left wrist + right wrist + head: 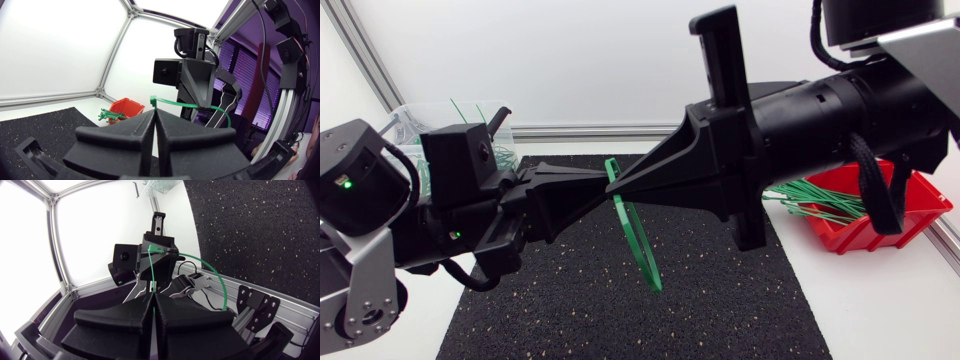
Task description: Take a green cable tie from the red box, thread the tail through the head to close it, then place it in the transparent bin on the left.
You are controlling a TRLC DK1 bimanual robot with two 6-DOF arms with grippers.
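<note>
1. The left gripper (pixel 590 183) is clamped shut on one end of the green cable tie (pixel 638 235). Going by the left wrist view, it looks like the head end.
2. The right gripper (pixel 622 185) is pinched shut on it too, with the strap caught in the seam between its fingers. The two sets of tips are held nearly nose to nose above the black mat (pixel 620 320).
3. So the tie is held in mid-air between both grippers, with a loop bowing out below them, well apart from either container.
4. Progress, at a guess: the pick from the box is done, and threading is either underway or only just finished. Whether the tail is actually through the head can't be made out. The drop-off is not yet done.
5. The red box (pixel 845 238) on the right is loaded with a bundle of loose green ties (pixel 815 205).
6. A few green bin ties (pixel 508 152) can be seen in the transparent bin (pixel 410 118) at the far left. Whether those are closed can't be told.
</note>
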